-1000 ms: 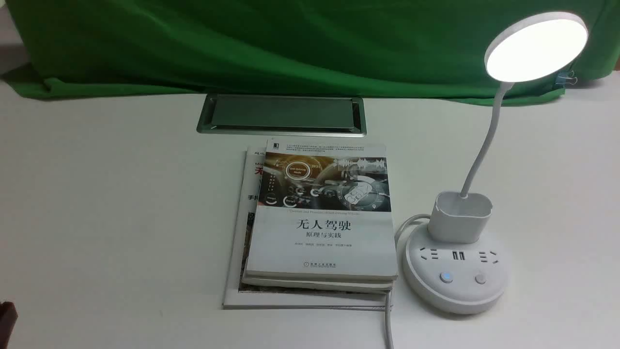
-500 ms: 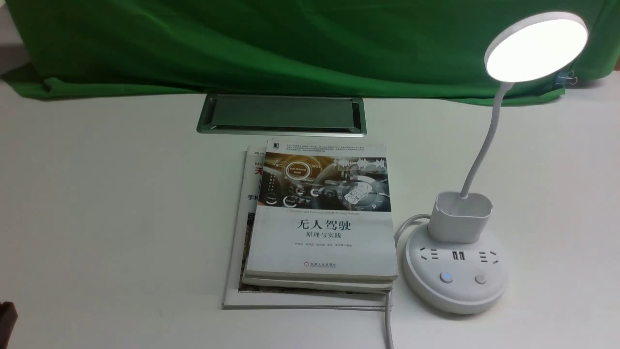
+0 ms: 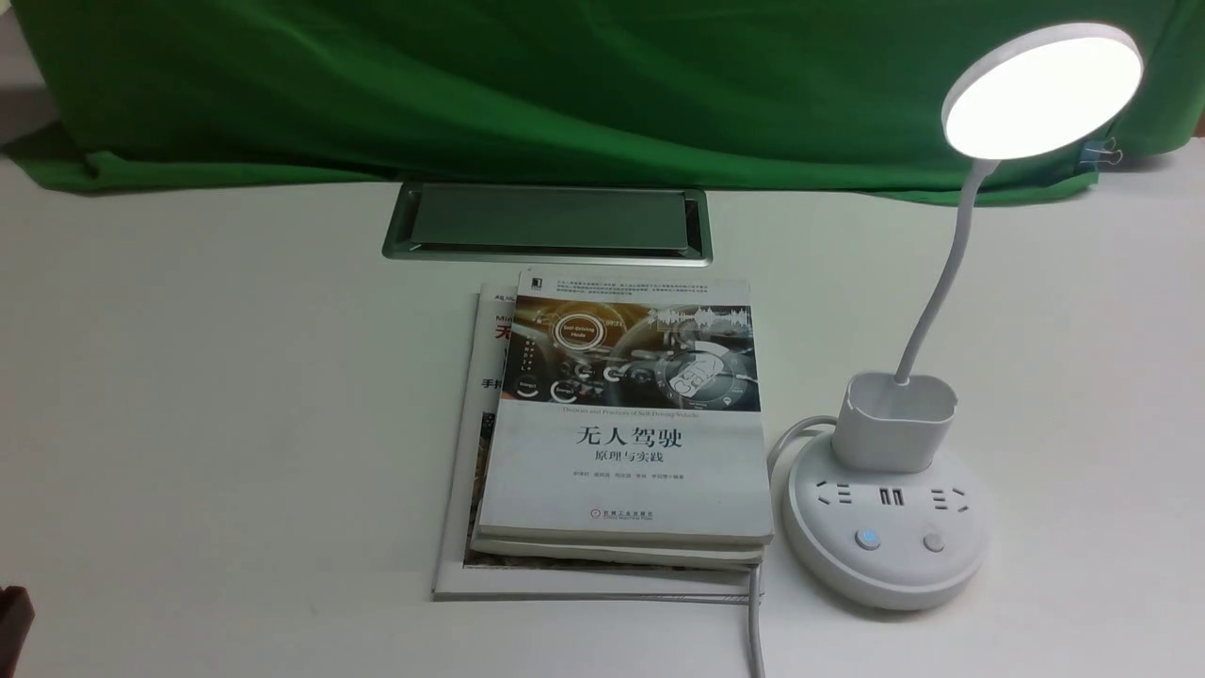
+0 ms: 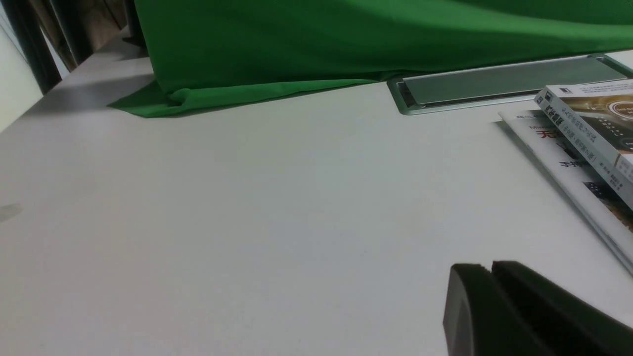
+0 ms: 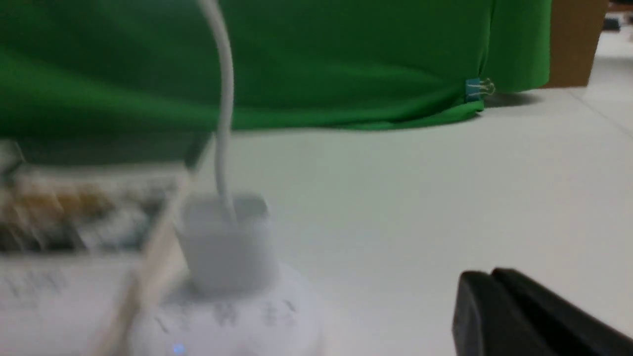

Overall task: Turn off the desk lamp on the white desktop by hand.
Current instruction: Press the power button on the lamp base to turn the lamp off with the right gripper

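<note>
The white desk lamp (image 3: 885, 527) stands at the right of the white desktop (image 3: 235, 395), its disc head (image 3: 1043, 90) lit. Its round base carries a blue-lit button (image 3: 867, 540) and a plain button (image 3: 934, 542). In the right wrist view the lamp (image 5: 225, 247) is blurred and close, with the blue light low on the base. My right gripper (image 5: 492, 277) is shut and empty, beside the base over bare desktop. My left gripper (image 4: 492, 269) is shut and empty, low over the desktop, apart from the books. Of my grippers, only the left one's tip shows in the front view.
A stack of books (image 3: 621, 424) lies just left of the lamp base, also in the left wrist view (image 4: 588, 143). The lamp's white cord (image 3: 753, 631) runs to the front edge. A grey cable hatch (image 3: 546, 221) and green cloth (image 3: 471, 85) lie at the back.
</note>
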